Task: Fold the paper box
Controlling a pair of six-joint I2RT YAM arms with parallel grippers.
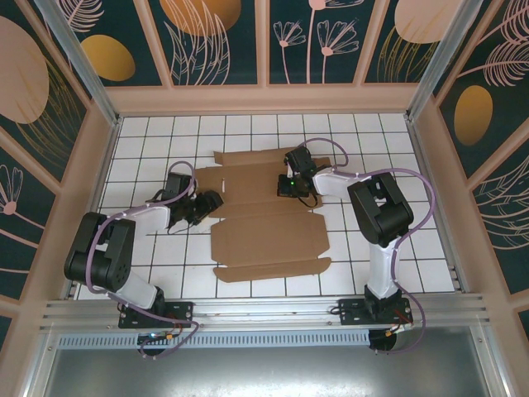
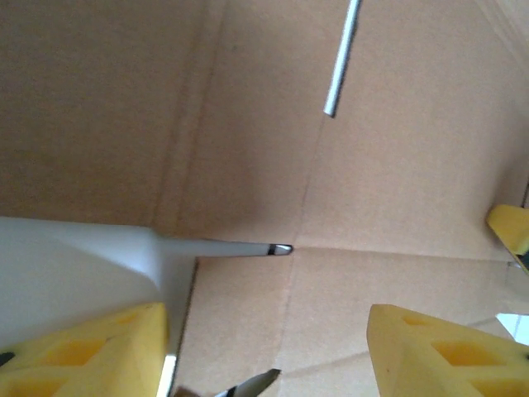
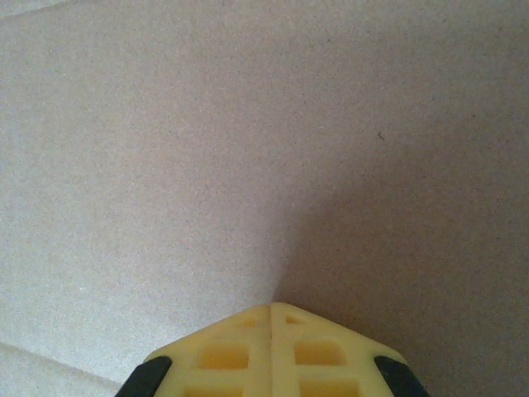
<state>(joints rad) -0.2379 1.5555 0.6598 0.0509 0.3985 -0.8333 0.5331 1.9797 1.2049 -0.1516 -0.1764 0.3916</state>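
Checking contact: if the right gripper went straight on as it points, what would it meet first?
The paper box: the shut right gripper points at its flat brown panel, seemingly very close.

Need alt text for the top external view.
The paper box lies flat and unfolded on the white tiled table. The left gripper sits at its left edge, the right gripper down on its far half.
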